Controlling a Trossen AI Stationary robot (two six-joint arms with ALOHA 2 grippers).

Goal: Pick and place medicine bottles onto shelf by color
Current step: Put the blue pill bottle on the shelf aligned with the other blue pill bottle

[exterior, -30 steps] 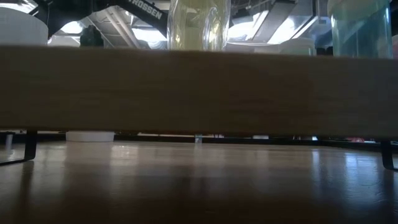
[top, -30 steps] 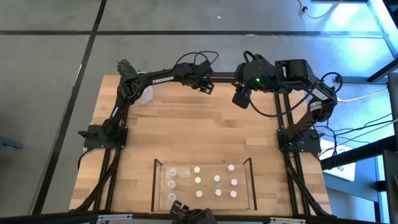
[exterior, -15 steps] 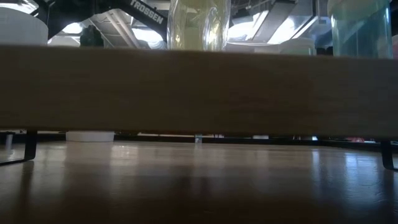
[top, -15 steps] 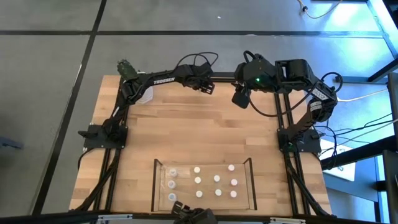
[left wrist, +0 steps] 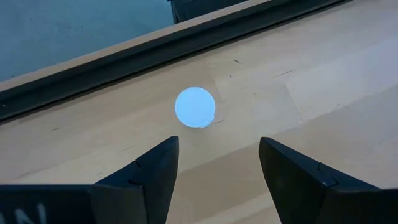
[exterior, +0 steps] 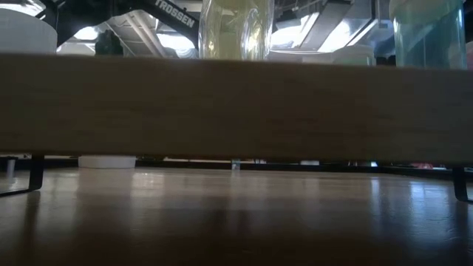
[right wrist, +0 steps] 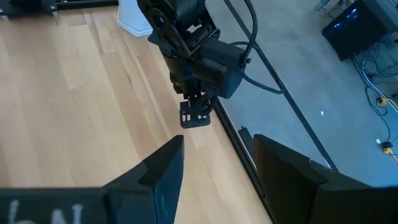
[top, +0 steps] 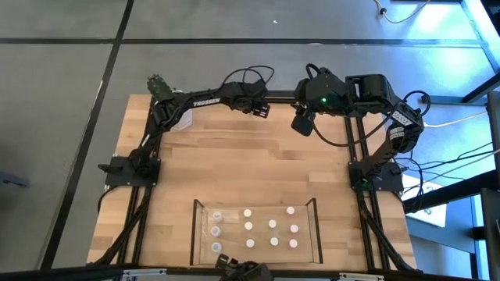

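A tiny medicine bottle with a pale round cap (left wrist: 195,107) stands on the wood close to the black frame rail (left wrist: 124,59) at the table's far edge. My left gripper (left wrist: 217,155) hangs open just above and short of it, pointing steeply down, one finger to either side and touching nothing; it also shows in the high view (top: 258,108). My right gripper (right wrist: 217,149) waits open, raised over the far right (top: 302,123). The shelf (top: 195,230) lies at the near edge, and several bottles (top: 272,225) stand on its wooden floor.
A white pot (right wrist: 134,15) stands at the far left corner behind the left arm. In the low view the shelf's wooden floor (exterior: 236,111) fills the width, with clear bottles (exterior: 236,29) on top. Bare wood lies between the shelf and the far rail.
My left gripper has rolled slightly about its own axis above the bottle, and has kept still for the last half second. Its fingers stay as wide apart as before. My right arm has not moved.
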